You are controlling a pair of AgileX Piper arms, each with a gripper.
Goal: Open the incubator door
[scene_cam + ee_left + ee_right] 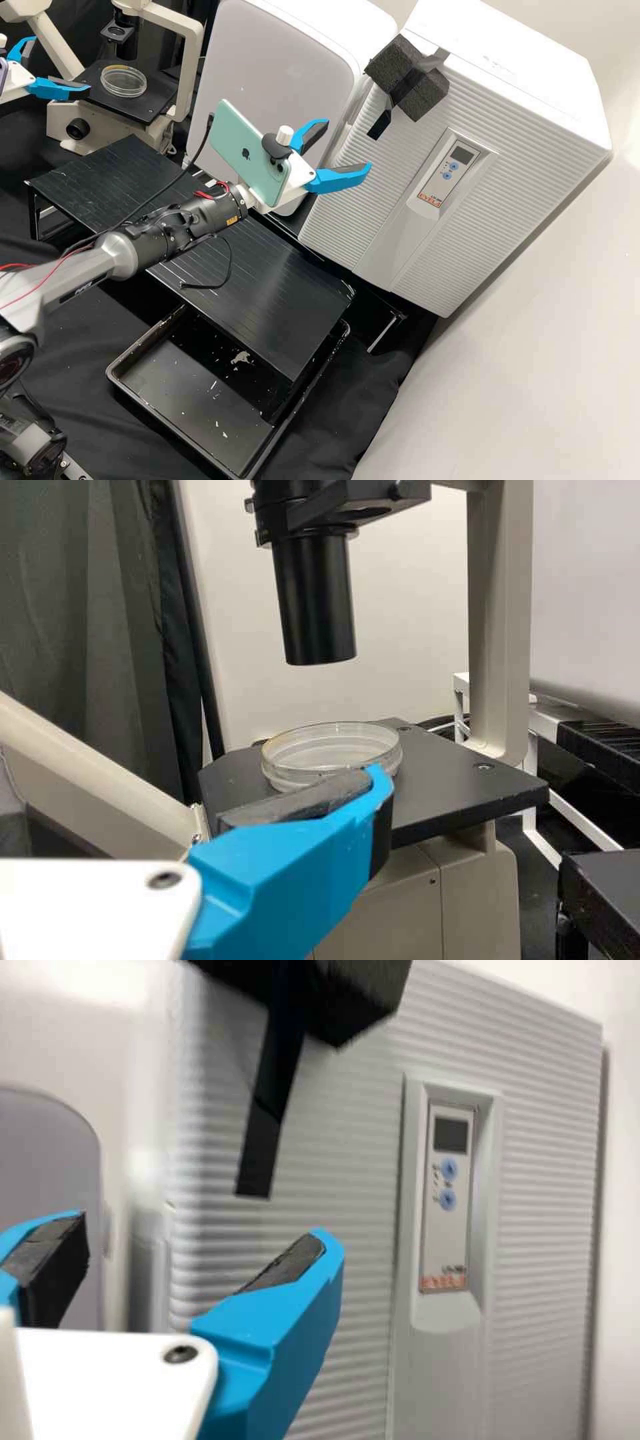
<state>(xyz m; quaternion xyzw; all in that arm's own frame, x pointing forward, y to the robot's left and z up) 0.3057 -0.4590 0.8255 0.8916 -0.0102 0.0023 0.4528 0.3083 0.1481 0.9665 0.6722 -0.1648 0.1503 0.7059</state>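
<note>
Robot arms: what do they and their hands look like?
The right arm is grey, with jointed, rounded sections, black cables and thin red wires. The right hand and left hand are white, each with two angular, bright blue fingers lined with dark pads.

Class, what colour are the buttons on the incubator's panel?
Blue, clearest in the right wrist view.

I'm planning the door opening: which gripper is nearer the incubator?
Right. The right gripper hovers in front of the incubator's ribbed door; the left gripper is farther off, beside the microscope.
</note>
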